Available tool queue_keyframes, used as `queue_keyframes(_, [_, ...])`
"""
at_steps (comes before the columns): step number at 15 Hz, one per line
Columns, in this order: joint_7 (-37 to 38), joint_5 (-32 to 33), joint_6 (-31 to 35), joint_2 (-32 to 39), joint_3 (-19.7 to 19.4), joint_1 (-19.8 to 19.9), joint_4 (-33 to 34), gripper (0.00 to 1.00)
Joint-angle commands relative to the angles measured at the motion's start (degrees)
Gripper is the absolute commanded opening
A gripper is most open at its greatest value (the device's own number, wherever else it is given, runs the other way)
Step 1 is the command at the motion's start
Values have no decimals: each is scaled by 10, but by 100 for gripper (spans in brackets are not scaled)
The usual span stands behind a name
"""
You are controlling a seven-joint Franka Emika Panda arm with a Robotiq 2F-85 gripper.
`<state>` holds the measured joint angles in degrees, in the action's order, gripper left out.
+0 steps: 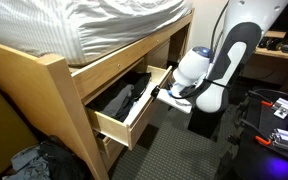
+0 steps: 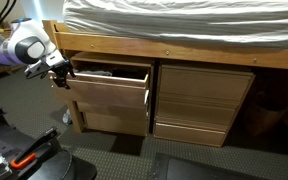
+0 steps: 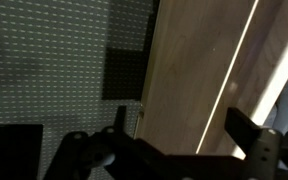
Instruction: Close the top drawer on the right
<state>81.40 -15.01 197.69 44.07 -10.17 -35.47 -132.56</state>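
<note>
Dark ribbed carpet point(image 3: 44, 60) underfoot, and above it a pale wooden bed frame point(image 2: 174, 52) carrying rumpled white striped bedding point(image 1: 114, 25). The action is down below the rail. The long, shallow honey-coloured wooden top drawer point(image 2: 109, 92) stands pulled well out of its cabinet under the bed. In an exterior view its dark interior point(image 1: 119, 98) is plain to see, with some dark soft things lying inside, too murky to name. So the job is not done yet, and by my reading the whole push is still to come.

The white robot arm point(image 1: 219, 60) reaches in low, and the black claw point(image 2: 60, 72) sits right at the outer corner of the drawer's flat, handle-less front. I can't tell whether it is touching. The wrist view shows the claw point(image 3: 174, 150) with its fingers spread wide, gripping nothing, and a smooth wooden panel point(image 3: 194, 70) filling the right half of the picture.

The drawer looks square and level, with thin side walls point(image 1: 114, 128) and a plain face. The neighbouring stack of pale drawers point(image 2: 204, 100) is shut flush. A straight shove on that front panel should send it home.
</note>
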Motion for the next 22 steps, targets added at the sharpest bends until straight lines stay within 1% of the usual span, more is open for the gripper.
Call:
queue_keyframes(1, [-27, -37, -23, 99, 61, 58, 106, 100])
queue_keyframes(2, [-30, -7, -41, 85, 98, 101, 106, 100])
queue_keyframes(3, [11, 61, -58, 79, 93, 107, 104, 100])
queue_keyframes(4, [-49, -47, 2, -1, 22, 14, 3, 100])
queue_keyframes(7, [-49, -47, 2, -1, 22, 14, 3, 100])
queue_keyframes(8, [-44, -25, -1, -1, 62, 54, 13, 100])
queue_keyframes(9, [-40, -8, -9, -3, 93, 82, 16, 100])
queue_keyframes(10, [12, 59, -9, -4, 104, 102, 16, 100])
queue_keyframes(11, [16, 59, -8, 2, 110, 103, 22, 100])
queue_keyframes(13, [17, 57, -15, 4, 107, 100, 29, 100])
queue_keyframes(14, [15, 60, -34, 7, 112, 105, 36, 100])
queue_keyframes(15, [-24, 4, -56, 24, 114, 92, 58, 100])
queue_keyframes(16, [-34, -10, -28, 16, 94, 75, 34, 100])
queue_keyframes(17, [-40, -16, -35, 21, 110, 86, 44, 100])
queue_keyframes(18, [-41, -19, -41, 22, 115, 88, 49, 100])
queue_keyframes(22, [-41, -19, -44, 23, 116, 88, 53, 100])
